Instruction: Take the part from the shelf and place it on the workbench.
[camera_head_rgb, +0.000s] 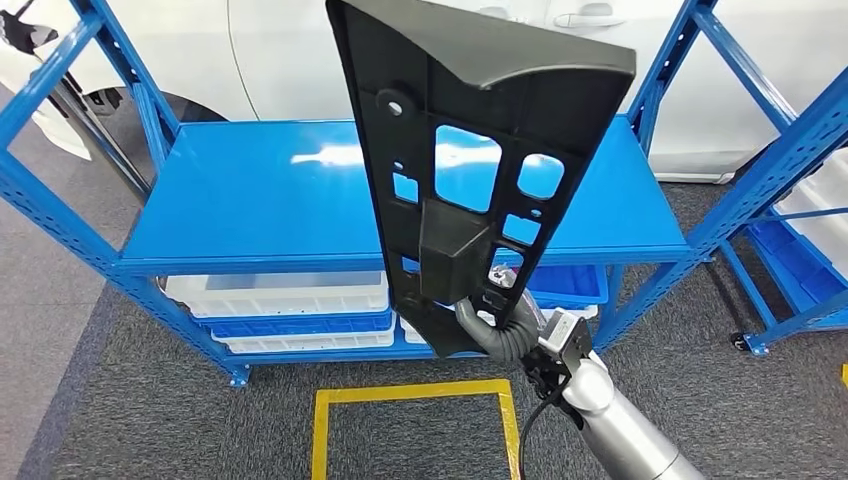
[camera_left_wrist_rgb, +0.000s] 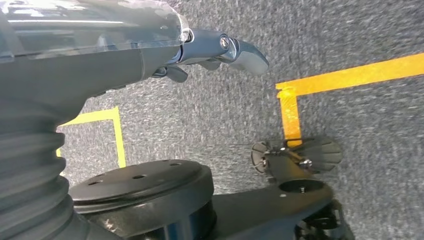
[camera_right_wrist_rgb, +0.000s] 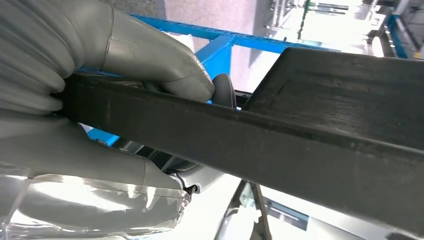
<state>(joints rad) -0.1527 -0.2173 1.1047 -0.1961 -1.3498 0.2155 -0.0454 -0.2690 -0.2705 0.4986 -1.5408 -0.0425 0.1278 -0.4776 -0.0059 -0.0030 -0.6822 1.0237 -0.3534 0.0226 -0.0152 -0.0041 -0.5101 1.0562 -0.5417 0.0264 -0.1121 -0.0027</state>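
Black plastic part (camera_head_rgb: 470, 150) is being carried upright, right hand (camera_head_rgb: 500, 325) grasping its lower end, left hand (camera_left_wrist_rgb: 220, 52) hanging unclenched; next: carrying it away from blue shelf (camera_head_rgb: 250, 200).

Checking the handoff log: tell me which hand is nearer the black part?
Right. The right hand grips the black part at its lower end; the left hand hangs down over the carpet, away from it.

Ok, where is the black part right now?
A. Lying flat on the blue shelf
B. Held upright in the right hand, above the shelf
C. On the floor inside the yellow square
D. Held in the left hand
B: the right hand grips the part at its lower end, upright in front of the blue shelf; the left hand hangs over the floor, holding nothing.
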